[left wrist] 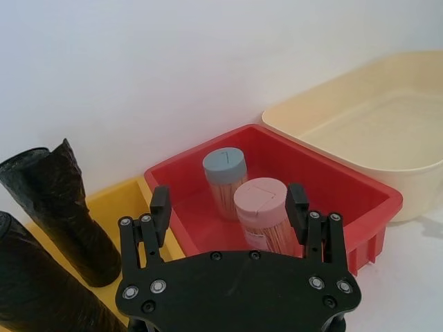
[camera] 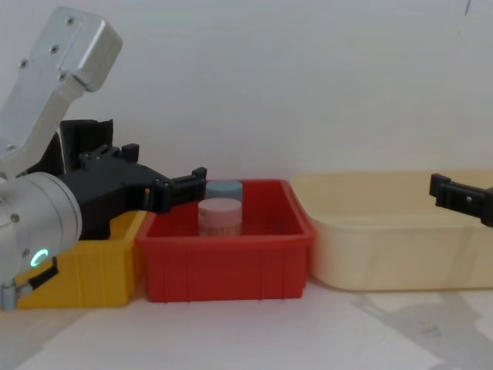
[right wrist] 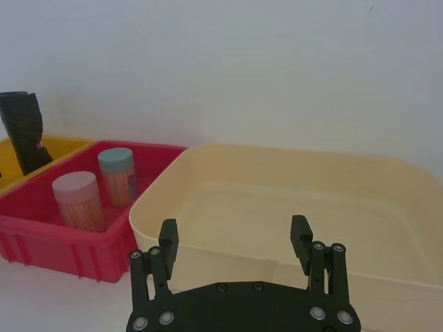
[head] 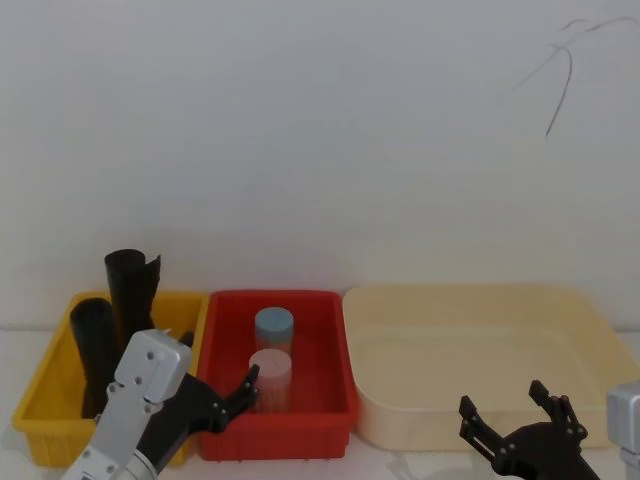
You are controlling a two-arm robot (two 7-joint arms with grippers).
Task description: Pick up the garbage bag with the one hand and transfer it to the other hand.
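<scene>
Wrinkled black cylindrical garbage bag (head: 92,350) in smooth yellow bin (head: 45,395)

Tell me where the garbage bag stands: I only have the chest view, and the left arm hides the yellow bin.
Observer: In the head view the garbage bag stands upright at the left side of the yellow bin, with a ragged-topped roll behind it.
Operator: Is my arm lined up on it?
Observer: No. The left gripper is open, pointing at the pink-capped jar in the red bin.
Operator: And the other arm?
Observer: The right gripper is open and empty, facing the cream bin.
</scene>
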